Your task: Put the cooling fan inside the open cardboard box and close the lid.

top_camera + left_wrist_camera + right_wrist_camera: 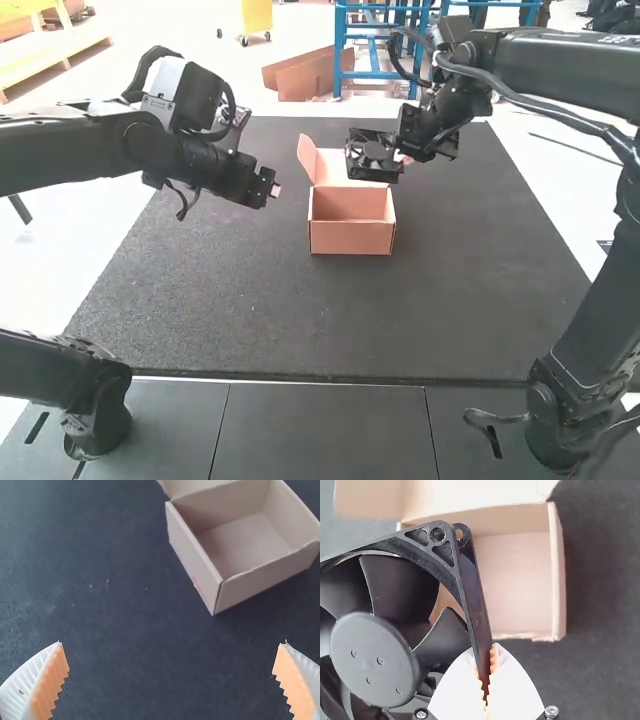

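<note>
Step in hand: carrying over to the box, fan not in yet. My right gripper (485, 682) is clamped tight on the frame edge of the black square plastic cooling fan (371, 158). It holds the fan in the air just above the back rim of the small open brown cardboard box (350, 238), which sits mid black textured mat (250, 300).

Next, I judge: bring the fan over the cavity, lower it, let go, then fold the upright lid flap (307, 160) down.

My left gripper (172, 680) is spread wide with nothing in it, hovering left of the box.

Right wrist view shows the orange pads (493, 656) biting the frame and the box floor beneath; the high view hides that grip. Left wrist view shows the box's near corner and inside walls.
</note>
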